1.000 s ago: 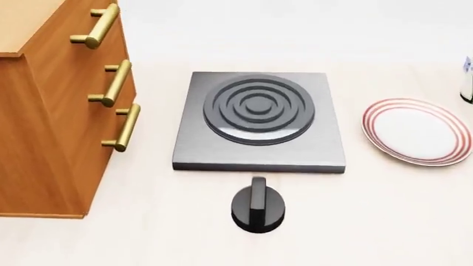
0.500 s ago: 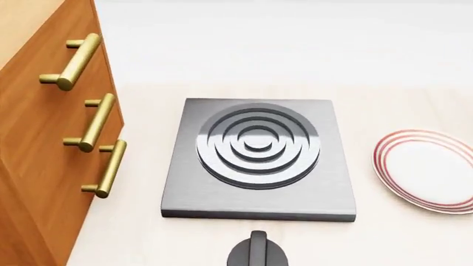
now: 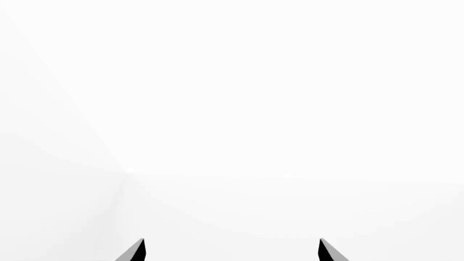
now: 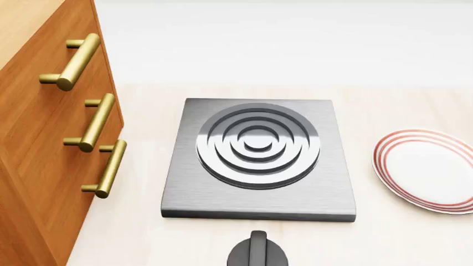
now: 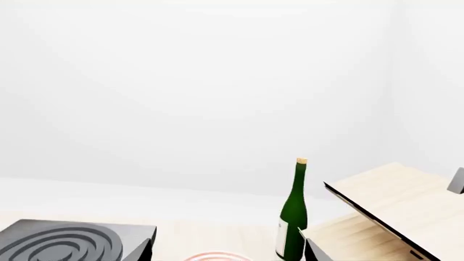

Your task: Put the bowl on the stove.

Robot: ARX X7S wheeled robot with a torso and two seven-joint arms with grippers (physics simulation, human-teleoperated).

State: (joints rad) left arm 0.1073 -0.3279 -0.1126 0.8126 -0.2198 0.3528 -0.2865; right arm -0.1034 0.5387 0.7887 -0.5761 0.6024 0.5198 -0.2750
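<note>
The stove (image 4: pixel 258 160) is sitting in the middle of the head view on the pale countertop (image 4: pixel 414 238), its ringed burner (image 4: pixel 258 145) bare. Compared with a second ago, the slab is showing larger and lower in the frame; against the picture half a second back, nothing is differing. The wooden drawer cabinet (image 4: pixel 44 160) is filling the left edge, with its three brass handles (image 4: pixel 94 123) now more spread out than a second ago. The white plate with red rings (image 4: pixel 428 170) is lying at the right edge, well apart from the stove and now cut by the frame. The black knob (image 4: pixel 256 254) is showing at the bottom centre, just below the stove's front edge, now half cropped where earlier it was whole. The bowl is not appearing in any view.

In the left wrist view, the left gripper (image 3: pixel 232 251) is showing only two dark tips, set wide apart, against a blank white background. In the right wrist view, the right gripper (image 5: pixel 228 251) is likewise spread wide and gripping nothing; a green bottle (image 5: pixel 293 213) is standing right of centre, a tilted light wood panel (image 5: pixel 392 206) is occupying the lower right, and the stove (image 5: pixel 73 239) is showing at the lower left.
</note>
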